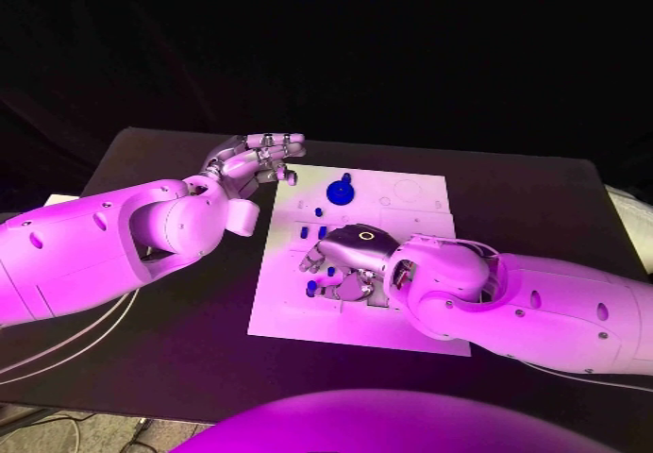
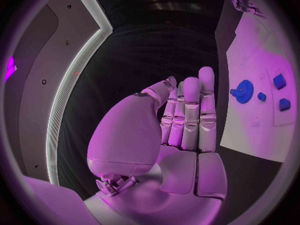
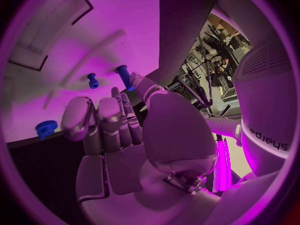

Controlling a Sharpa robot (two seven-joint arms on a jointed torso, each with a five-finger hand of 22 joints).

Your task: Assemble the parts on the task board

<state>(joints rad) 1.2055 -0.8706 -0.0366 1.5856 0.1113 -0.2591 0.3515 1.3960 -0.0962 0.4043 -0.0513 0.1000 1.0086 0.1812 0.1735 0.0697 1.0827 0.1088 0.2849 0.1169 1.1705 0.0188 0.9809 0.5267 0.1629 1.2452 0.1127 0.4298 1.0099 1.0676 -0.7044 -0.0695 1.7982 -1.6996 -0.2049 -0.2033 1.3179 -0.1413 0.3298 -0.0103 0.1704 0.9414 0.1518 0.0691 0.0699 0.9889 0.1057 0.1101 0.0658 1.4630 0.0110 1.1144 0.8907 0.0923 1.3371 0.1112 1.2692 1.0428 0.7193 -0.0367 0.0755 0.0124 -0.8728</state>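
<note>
**On the board: right hand working, left hand idle**

Nearest the robot, the right hand (image 1: 351, 253) hovers over the middle of the task board (image 1: 415, 321), palm down. Right wrist view shows a blue peg (image 3: 124, 76) beyond its thumb tip, but it's holding nothing, w/ the other fingers lying fairly straight. Just beside it on the board: a small blue stud (image 3: 93, 80), apart from the hand. Toward the board's edge lies a blue knurled piece (image 3: 45, 128).

Head view: a few small blue parts (image 1: 313, 287) show at the hand's left side, partly under it; can't tell whether they're seated or loose. Two more small blue blocks (image 1: 311, 231) sit slightly farther out.

Farther still, a blue disc w/ a stub (image 1: 339, 192) rests on the board's far half. The left hand (image 1: 256, 160) hovers off the board's far-left corner, above the counter (image 1: 163, 359), fingers straight and together, holding nothing.

Progress, as a judgement: early to mid. Most parts still look scattered, no peg in hand, and the far-right outlines on the board look unfilled. Left to do: place the peg, then the disc, blocks, stud.

Surface is a dark counter, white board centred on it. Beyond the far edge the room is black.
</note>
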